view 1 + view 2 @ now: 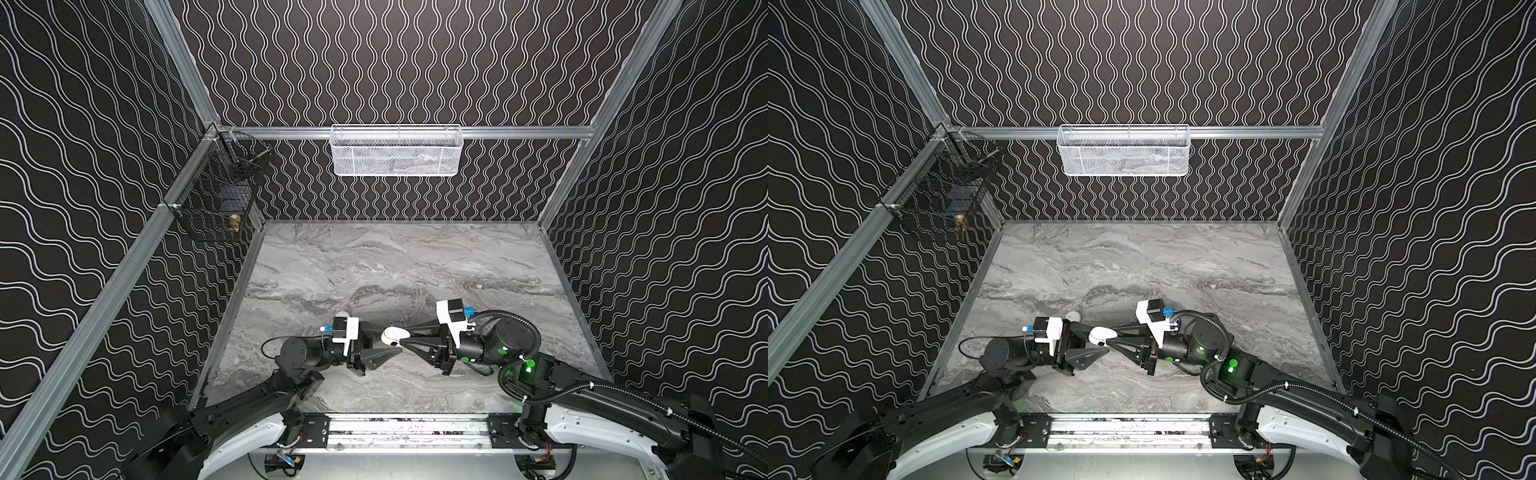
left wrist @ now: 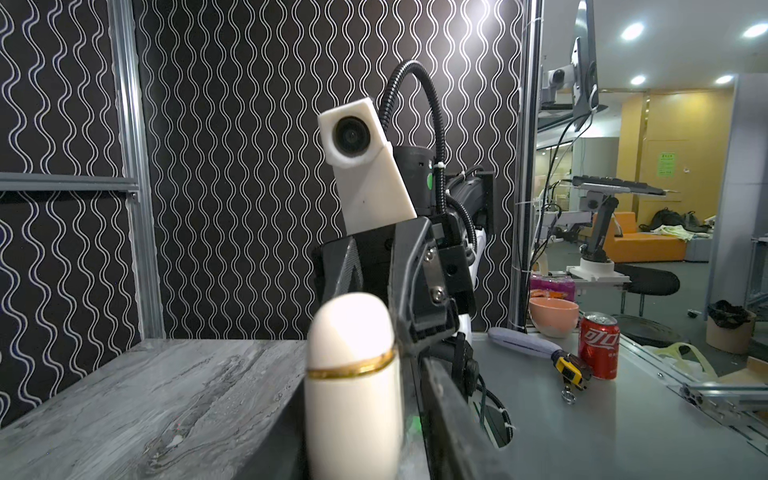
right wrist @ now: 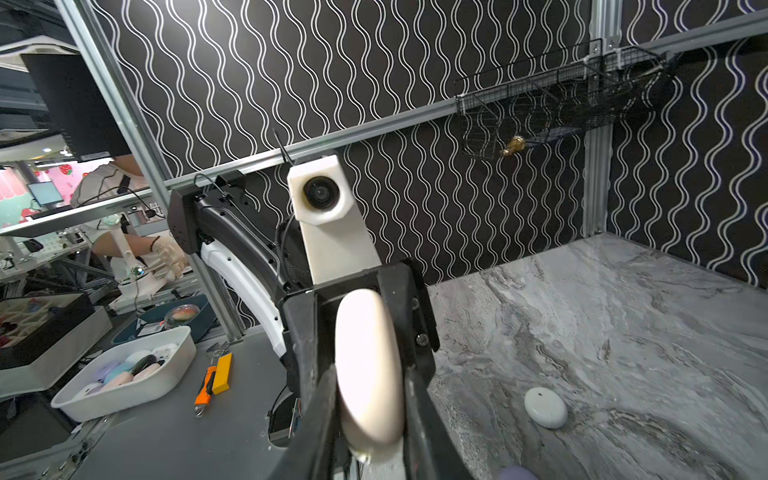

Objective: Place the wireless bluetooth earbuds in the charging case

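Charging case clamped in right gripper; table open beyond.

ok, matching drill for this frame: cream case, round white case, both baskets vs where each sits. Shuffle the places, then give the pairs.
Things:
1 cream case
2 round white case
3 white basket
4 black basket

Places:
a hung on the left wall
b between the fingers of the right gripper
c lying on the table
d hung on the back wall

Pairs: 1-b, 2-c, 3-d, 4-a
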You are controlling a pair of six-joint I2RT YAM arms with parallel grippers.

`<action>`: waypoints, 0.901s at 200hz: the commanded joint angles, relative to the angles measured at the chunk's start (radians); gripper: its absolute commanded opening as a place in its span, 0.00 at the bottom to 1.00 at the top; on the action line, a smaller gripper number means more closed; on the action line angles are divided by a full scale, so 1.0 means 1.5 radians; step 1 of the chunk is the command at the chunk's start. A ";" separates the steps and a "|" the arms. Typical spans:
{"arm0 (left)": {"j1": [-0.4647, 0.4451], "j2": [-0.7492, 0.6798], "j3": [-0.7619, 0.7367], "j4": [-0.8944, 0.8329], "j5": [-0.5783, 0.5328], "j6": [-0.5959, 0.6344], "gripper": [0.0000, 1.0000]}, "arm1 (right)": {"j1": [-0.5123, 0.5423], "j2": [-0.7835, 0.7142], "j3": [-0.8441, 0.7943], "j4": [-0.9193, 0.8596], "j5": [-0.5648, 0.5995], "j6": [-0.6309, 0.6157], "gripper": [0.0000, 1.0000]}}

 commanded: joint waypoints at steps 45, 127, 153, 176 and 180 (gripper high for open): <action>0.000 -0.026 0.034 -0.149 0.023 0.074 0.49 | 0.001 -0.064 -0.003 -0.116 0.101 -0.064 0.10; 0.000 -0.022 0.079 -0.290 0.050 0.139 0.45 | 0.001 -0.056 0.022 -0.200 0.083 -0.118 0.07; 0.000 -0.020 0.081 -0.294 0.053 0.145 0.39 | 0.001 -0.050 0.026 -0.198 0.099 -0.122 0.07; 0.000 -0.024 0.080 -0.301 0.049 0.150 0.33 | 0.001 -0.060 0.018 -0.184 0.106 -0.123 0.07; 0.000 -0.025 0.081 -0.302 0.050 0.150 0.33 | 0.001 -0.061 0.017 -0.185 0.109 -0.123 0.07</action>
